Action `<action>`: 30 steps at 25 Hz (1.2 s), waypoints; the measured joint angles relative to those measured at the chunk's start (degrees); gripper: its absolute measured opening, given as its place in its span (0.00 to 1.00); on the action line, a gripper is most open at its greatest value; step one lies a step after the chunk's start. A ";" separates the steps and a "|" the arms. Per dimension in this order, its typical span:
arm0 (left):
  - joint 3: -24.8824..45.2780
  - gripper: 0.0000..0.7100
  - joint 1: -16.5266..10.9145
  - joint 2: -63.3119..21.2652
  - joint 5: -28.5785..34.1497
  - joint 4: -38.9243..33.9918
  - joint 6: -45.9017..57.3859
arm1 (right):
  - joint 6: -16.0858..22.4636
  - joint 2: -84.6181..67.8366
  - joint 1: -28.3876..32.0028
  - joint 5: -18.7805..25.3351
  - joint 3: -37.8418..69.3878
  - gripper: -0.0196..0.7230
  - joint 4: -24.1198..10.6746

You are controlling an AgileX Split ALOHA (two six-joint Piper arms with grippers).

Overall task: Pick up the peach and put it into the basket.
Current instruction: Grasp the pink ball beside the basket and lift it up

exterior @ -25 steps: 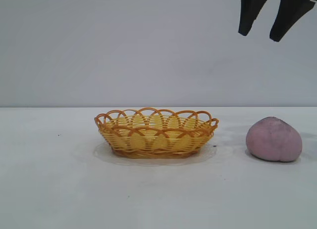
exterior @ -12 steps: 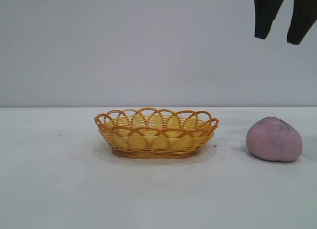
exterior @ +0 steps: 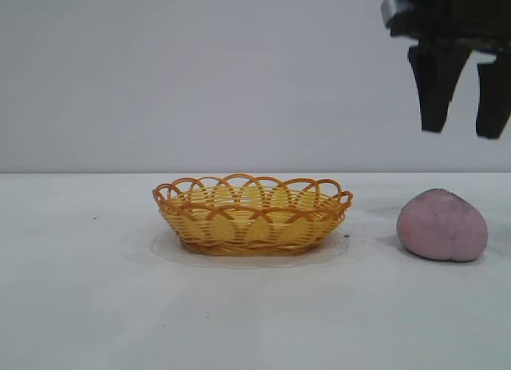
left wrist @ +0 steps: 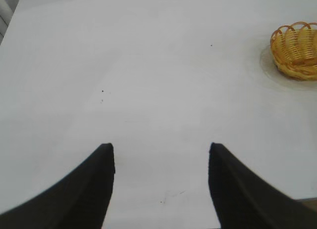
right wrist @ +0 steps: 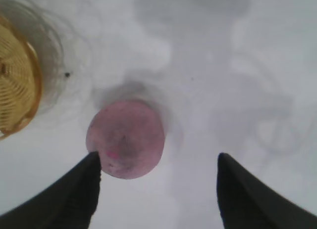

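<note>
The peach (exterior: 442, 224), a matte pink-mauve lump, lies on the white table at the right; it also shows in the right wrist view (right wrist: 125, 139). The basket (exterior: 252, 212), yellow woven with an orange-brown looped rim, stands at the table's middle, empty; its edge shows in the right wrist view (right wrist: 15, 85) and in the left wrist view (left wrist: 296, 50). My right gripper (exterior: 465, 132) hangs open and empty in the air above the peach, apart from it; in its wrist view (right wrist: 157, 160) the peach sits near one finger. My left gripper (left wrist: 161, 151) is open and empty over bare table, out of the exterior view.
The white table (exterior: 96, 306) runs to a plain grey wall behind. A few small dark specks (left wrist: 102, 91) mark the table surface in the left wrist view.
My right gripper has come down and a little to the right, from the frame's top edge to closer above the peach. The peach and the basket have not moved.
</note>
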State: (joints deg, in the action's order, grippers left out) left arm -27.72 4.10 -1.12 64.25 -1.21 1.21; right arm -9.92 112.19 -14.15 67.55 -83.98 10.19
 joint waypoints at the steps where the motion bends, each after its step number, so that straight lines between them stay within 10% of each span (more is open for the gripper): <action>1: 0.00 0.52 0.00 0.00 0.00 0.00 0.00 | 0.00 0.54 0.00 0.12 0.00 0.61 0.47; 22: 0.00 0.52 0.00 0.00 0.00 0.11 0.00 | 0.00 7.20 -3.64 1.54 -0.12 0.53 1.86; 30: 0.00 0.52 0.00 0.00 0.00 0.11 0.00 | 0.00 8.02 -3.64 1.54 -0.37 0.11 1.86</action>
State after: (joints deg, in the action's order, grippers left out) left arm -27.72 4.10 -1.12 64.25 -1.10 1.21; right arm -9.92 120.21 -17.79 69.10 -84.36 12.05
